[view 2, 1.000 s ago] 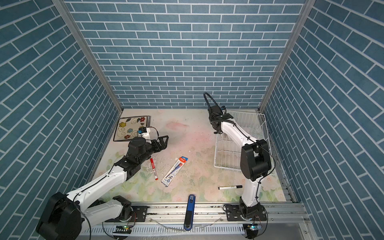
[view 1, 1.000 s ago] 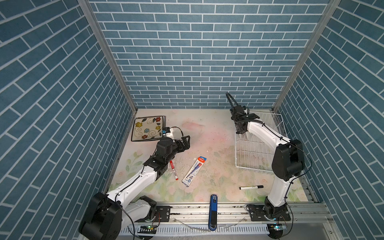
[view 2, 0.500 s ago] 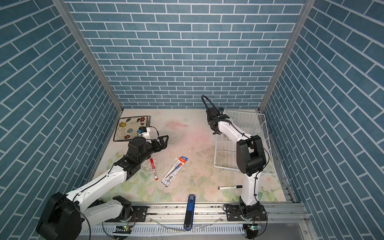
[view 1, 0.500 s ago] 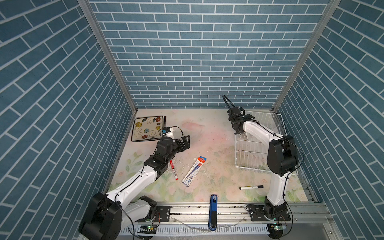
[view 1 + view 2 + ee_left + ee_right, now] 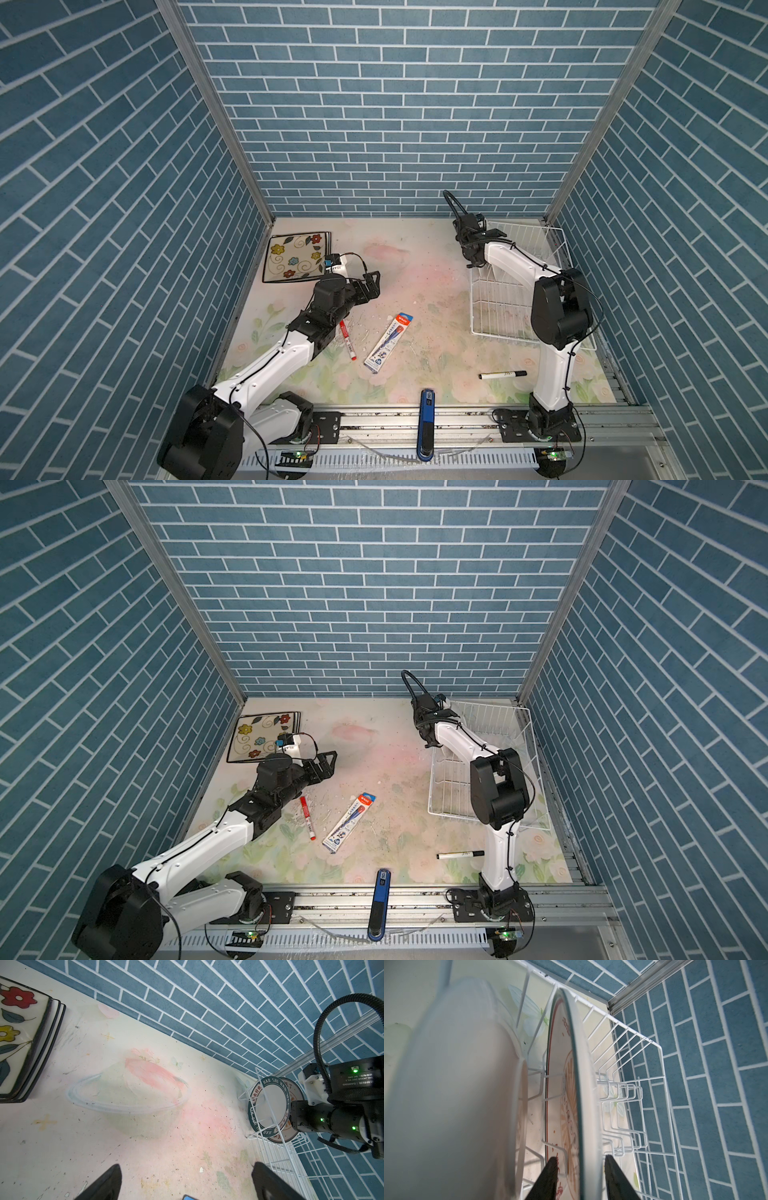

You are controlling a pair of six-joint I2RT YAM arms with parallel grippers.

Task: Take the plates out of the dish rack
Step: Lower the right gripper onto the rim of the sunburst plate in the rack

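Since a second ago the right arm has folded its elbow in and brought the right gripper [image 5: 579,1156] down into the far corner of the large white wire dish rack [image 5: 524,225], its jaws drawing narrower as it came; the left arm has not stirred. From the right wrist, the black fingers [image 5: 548,1180] stand either side of the rim of an upright round white plate with orange lettering on its face [image 5: 568,1086] — a sliver of gap shows on each side, so I judge the pinch not yet made. A second round white plate [image 5: 456,1084] stands just beside it in the next slot. A stack of square cream plates with black rims and coloured flowers [image 5: 297,257] lies flat at the far left of the pale floral table [image 5: 415,266], with the left gripper [image 5: 372,284] wide open and empty near it. To do this well, the fingers should sit deep over the rim and close squarely — glazed ware likely slips — then the lift should go straight up along the prongs until it clears the wires, without nudging the neighbouring plate.
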